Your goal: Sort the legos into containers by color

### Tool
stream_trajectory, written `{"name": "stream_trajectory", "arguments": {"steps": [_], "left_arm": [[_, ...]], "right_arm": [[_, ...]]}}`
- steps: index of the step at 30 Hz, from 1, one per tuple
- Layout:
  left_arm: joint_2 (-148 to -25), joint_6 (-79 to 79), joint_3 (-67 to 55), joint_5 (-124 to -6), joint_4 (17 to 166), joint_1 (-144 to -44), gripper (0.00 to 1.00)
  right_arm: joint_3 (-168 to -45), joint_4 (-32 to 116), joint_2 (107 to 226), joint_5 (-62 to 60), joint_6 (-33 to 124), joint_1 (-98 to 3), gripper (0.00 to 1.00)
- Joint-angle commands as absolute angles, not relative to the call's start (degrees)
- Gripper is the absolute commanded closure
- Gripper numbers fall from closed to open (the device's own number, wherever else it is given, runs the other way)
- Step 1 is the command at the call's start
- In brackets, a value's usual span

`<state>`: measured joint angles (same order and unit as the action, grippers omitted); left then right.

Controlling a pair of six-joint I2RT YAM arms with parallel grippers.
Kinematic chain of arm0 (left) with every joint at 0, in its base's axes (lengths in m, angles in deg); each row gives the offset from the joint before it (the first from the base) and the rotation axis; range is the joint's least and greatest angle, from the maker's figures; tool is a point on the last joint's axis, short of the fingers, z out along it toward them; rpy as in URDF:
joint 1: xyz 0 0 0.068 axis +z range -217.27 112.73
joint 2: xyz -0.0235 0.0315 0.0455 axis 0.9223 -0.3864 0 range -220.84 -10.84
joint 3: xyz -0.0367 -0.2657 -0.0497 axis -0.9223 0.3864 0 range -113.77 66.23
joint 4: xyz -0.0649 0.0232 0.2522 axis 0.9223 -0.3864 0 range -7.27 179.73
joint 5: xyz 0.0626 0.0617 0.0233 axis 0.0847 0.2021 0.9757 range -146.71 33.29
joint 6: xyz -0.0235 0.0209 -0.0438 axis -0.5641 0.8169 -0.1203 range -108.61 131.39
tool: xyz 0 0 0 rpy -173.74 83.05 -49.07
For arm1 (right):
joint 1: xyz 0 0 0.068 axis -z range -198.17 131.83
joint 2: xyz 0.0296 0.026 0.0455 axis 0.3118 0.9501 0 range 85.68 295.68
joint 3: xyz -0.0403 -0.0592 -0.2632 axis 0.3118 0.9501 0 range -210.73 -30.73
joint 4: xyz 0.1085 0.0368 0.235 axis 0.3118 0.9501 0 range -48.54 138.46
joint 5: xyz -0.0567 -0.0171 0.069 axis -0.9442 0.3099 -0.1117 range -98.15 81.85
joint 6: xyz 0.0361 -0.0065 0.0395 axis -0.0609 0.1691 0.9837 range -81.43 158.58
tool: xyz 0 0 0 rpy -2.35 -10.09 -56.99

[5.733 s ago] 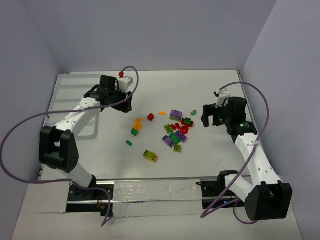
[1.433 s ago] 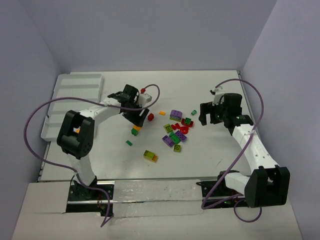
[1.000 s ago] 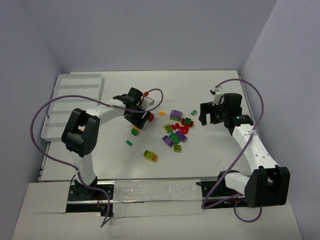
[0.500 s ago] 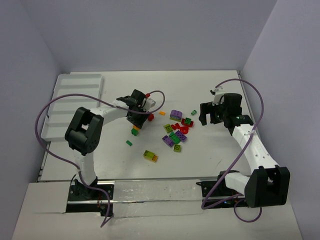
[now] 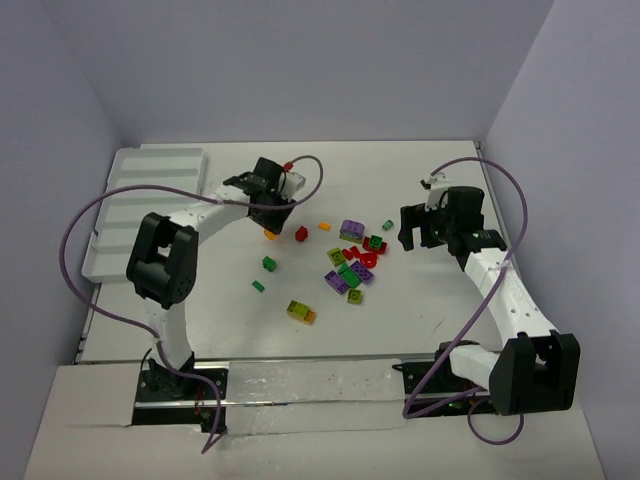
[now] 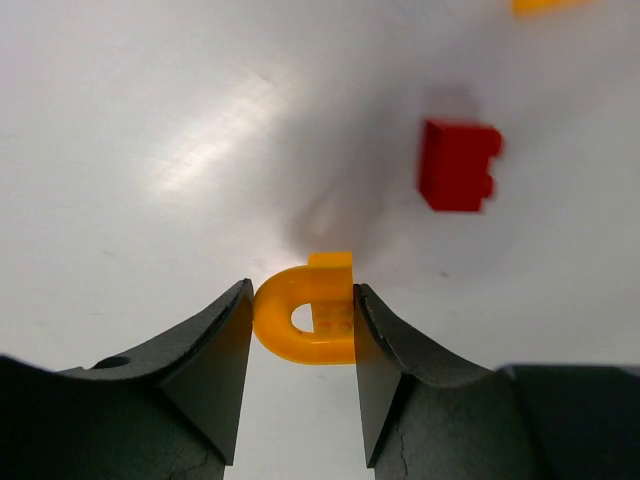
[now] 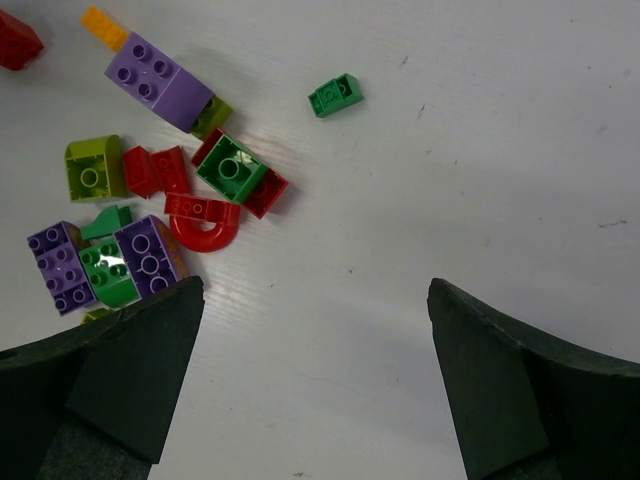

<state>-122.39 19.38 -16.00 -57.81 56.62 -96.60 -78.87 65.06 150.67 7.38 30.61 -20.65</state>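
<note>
Legos lay almost all on the table (image 5: 420, 330) to the right of the tray (image 5: 150, 200). Its compartments showed only a bit of orange in the top view, so the sorting looked barely begun. Nearest the tray, the left gripper (image 6: 302, 322) was closed narrowly on an orange arch (image 6: 308, 320), pinching its sides. Judging by the shadow, the arch was off the table. Just beyond lay a red brick (image 6: 458, 165) and an orange brick (image 5: 324, 226), with two green bricks (image 5: 268, 263) loose nearby. Farther from the tray sat the pile (image 5: 352, 262) of purple, green, red and lime pieces. Farthest from the tray, the right gripper (image 7: 312, 300) hung wide open and empty beside that pile. The arch had yet to reach a compartment, and every other brick on the table awaited picking.
</note>
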Motion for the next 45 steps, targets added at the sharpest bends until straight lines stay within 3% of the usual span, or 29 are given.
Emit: {"name": "stream_trajectory", "arguments": {"steps": [1,17,24,33,37,43,45], "left_arm": [[-118.65,19.25,-22.08,-56.98,54.62,-90.89,0.66],[-94.96,22.78,2.45,-61.72,55.53,-60.02,0.64],[-94.87,24.29,7.71,-59.49,60.12,-55.15,0.63],[-95.39,25.94,12.31,-57.06,64.06,-54.74,0.51],[-94.66,26.54,12.22,-57.01,63.46,-54.15,0.25],[-95.10,25.68,4.61,-59.82,59.08,-54.02,0.20],[-96.80,24.76,-3.09,-65.30,55.22,-54.79,0.20]], "right_arm": [[-80.30,63.09,150.02,6.94,30.52,-21.04,0.00],[-80.35,63.22,150.01,8.06,30.26,-21.24,0.00],[-80.57,63.00,150.28,8.39,30.40,-21.32,0.00],[-79.86,62.87,149.71,7.41,29.96,-21.37,0.00],[-80.15,62.85,150.19,7.50,29.99,-21.33,0.00],[-80.21,62.47,150.28,7.85,30.50,-21.33,0.00],[-80.13,62.44,150.37,7.94,30.66,-21.39,0.00]]}}
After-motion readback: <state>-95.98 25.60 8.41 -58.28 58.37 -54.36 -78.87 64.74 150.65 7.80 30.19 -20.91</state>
